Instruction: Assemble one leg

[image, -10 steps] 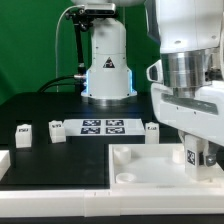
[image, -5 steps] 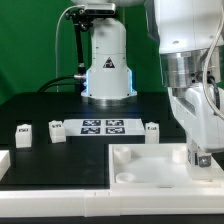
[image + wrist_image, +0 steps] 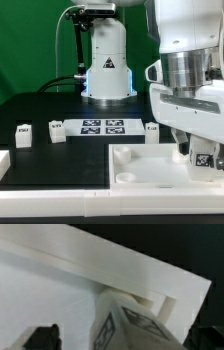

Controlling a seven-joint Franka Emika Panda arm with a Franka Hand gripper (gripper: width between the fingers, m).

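Bright, even light on white parts against a dark counter (image 3: 40, 105); the exterior view is fairly sharp, the wrist view soft and blurred.

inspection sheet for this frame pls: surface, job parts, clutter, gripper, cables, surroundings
Surface: black table, matte; the marker board lies flat near its middle.
Job's things: one leg sits between the fingers over the white panel, at its corner on the exterior view's right; the wrist view shows its tag face. Three more legs stand loose on the table.
Clutter: nothing seen.
Grippers: gripper open around the leg, low over the panel.
Cables: black cable runs down beside the robot base.
Surroundings: green backdrop behind the table.
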